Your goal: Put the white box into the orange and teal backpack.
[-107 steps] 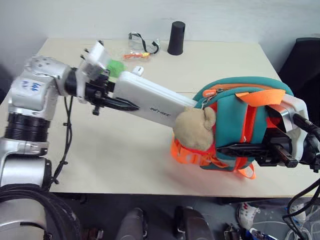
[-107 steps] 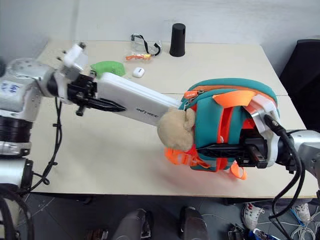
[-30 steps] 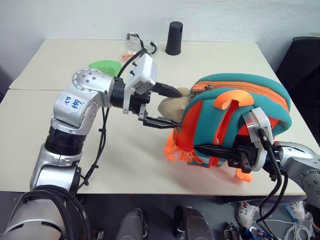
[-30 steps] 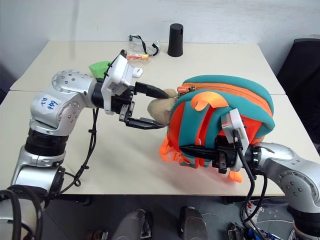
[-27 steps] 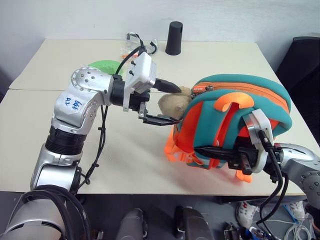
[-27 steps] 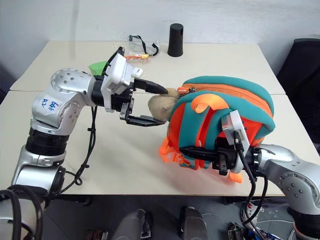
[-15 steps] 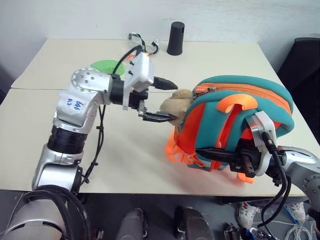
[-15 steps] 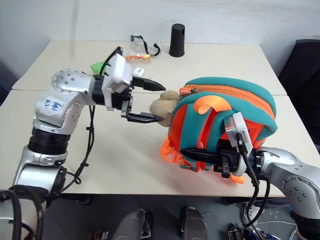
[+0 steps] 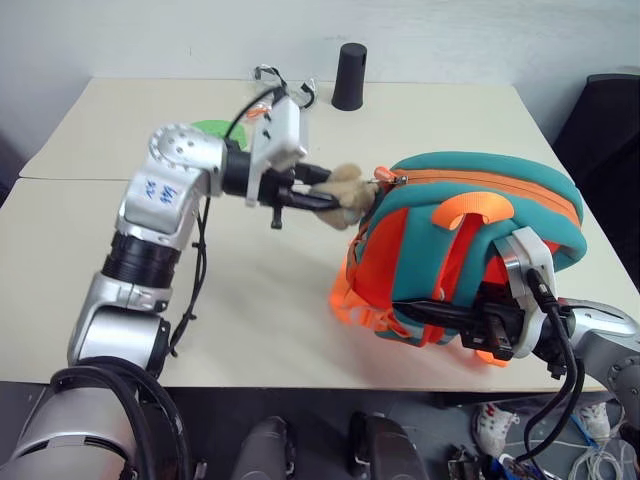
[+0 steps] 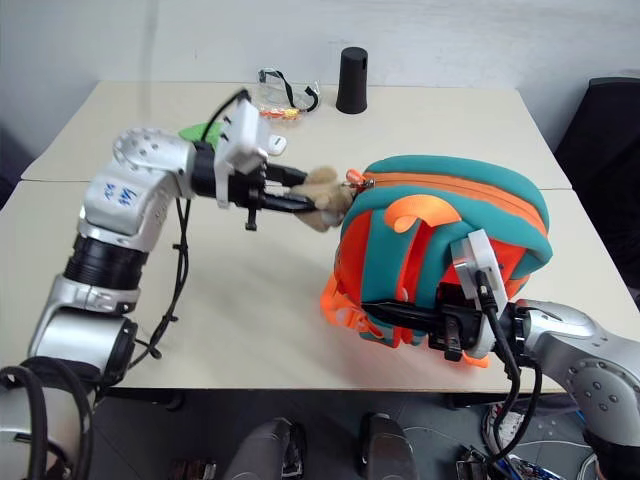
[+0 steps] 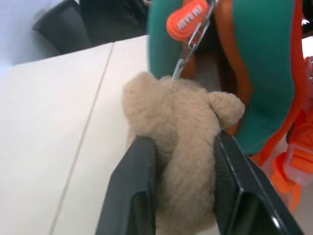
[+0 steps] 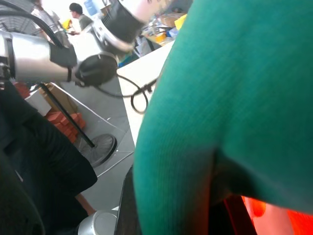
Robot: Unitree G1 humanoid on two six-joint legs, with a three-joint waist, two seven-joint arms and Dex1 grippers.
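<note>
Near the table's (image 9: 80, 260) right front edge, right gripper (image 9: 425, 312) pinches the orange and teal backpack (image 9: 480, 190); left gripper (image 11: 182, 161) jaws squeeze its tan plush toy (image 11: 183, 122).

Before me stand two beige tables (image 9: 90, 250) pushed together against a plain pale wall (image 9: 150, 35). At my right, something black (image 9: 605, 120), maybe a chair. Dark floor (image 10: 200, 440) below.

Both eye views look down from above at the surface (image 9: 300, 300); wrist views sit close against the backpack (image 10: 450, 215).
</note>
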